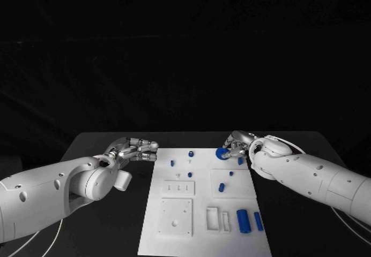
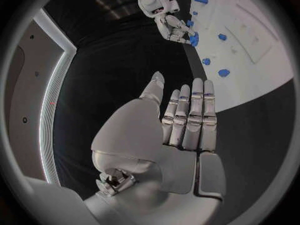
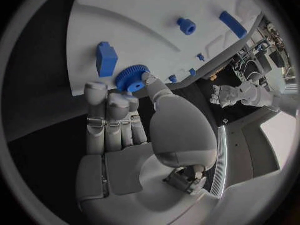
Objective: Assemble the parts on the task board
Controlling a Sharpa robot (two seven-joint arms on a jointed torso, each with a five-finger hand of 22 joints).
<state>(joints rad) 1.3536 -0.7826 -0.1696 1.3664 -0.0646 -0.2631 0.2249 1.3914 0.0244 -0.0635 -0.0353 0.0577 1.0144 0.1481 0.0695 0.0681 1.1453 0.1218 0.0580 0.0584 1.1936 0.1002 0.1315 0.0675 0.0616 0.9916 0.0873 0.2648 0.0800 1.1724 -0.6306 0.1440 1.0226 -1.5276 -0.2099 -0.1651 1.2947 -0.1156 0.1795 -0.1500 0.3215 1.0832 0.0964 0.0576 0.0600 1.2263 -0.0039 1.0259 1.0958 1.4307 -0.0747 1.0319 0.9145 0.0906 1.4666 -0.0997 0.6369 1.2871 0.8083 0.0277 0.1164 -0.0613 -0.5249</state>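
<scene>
Fingers (image 3: 112, 115) around blue gear (image 3: 131, 78).

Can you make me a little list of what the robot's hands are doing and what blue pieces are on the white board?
right hand: grips a blue gear at the far end of the task board
left hand: holds nothing, fingers straight and together, over the black table beside the board's left edge
other blue parts: two long pieces near the right corner, small pegs mid-board
</scene>
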